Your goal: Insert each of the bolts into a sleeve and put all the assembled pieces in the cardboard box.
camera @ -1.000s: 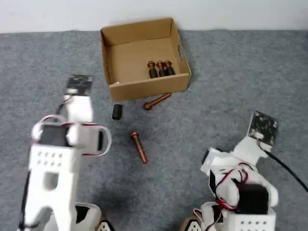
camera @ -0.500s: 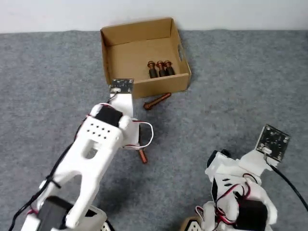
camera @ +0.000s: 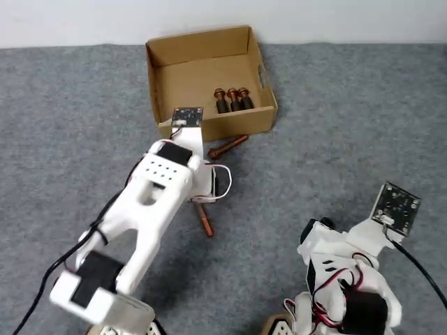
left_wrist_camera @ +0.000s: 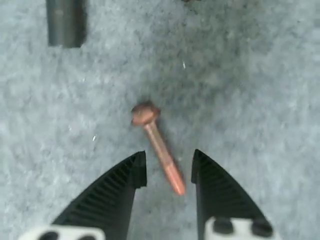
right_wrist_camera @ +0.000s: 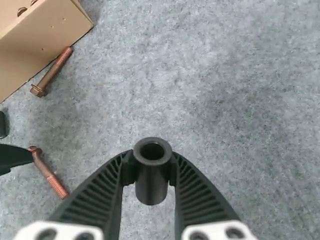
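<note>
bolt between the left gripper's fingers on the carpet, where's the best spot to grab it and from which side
Take the bolt on its shank, near mid-length, coming down from above. It lies flat on the carpet with the hex head at the far end, and the open left gripper straddles the shank, so its fingers would close across the narrow width.

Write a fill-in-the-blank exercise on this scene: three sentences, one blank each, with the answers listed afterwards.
1. The right gripper is shut on a black ____.
2. The left gripper is open, and a copper ____ lies on the carpet between its jaws.
3. The cardboard box holds ____ assembled pieces.

Missing words: sleeve; bolt; three.
</note>
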Motion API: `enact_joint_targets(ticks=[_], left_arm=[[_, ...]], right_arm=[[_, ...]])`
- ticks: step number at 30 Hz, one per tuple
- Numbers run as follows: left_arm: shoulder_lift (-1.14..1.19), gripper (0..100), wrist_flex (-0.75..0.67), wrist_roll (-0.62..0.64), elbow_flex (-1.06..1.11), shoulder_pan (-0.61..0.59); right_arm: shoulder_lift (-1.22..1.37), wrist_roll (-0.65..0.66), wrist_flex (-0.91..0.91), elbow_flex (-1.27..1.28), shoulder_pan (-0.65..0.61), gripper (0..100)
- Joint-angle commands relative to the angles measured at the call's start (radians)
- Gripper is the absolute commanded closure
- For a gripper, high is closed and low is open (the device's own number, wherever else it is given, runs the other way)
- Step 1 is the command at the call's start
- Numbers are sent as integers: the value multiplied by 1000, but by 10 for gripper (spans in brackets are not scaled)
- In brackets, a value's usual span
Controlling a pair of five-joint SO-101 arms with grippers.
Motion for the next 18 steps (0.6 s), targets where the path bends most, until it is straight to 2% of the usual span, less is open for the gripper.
enact_joint_targets(ticks=[1, 11, 13, 16, 18], left_arm=[[89, 840, -15, 5, -90, -3], [295, 843, -20, 6, -171, -38], [310, 878, -23, 6, -171, -38], [318, 1000, -21, 5, -180, -31], [305, 993, -15, 6, -188, -28]], right_arm=[[-5, 11, -25, -6, 5, 990], [-5, 11, -25, -6, 5, 990], [-5, 11, -25, -6, 5, 990], [-5, 11, -27, -6, 4, 990], [-5, 11, -27, -6, 1, 990]])
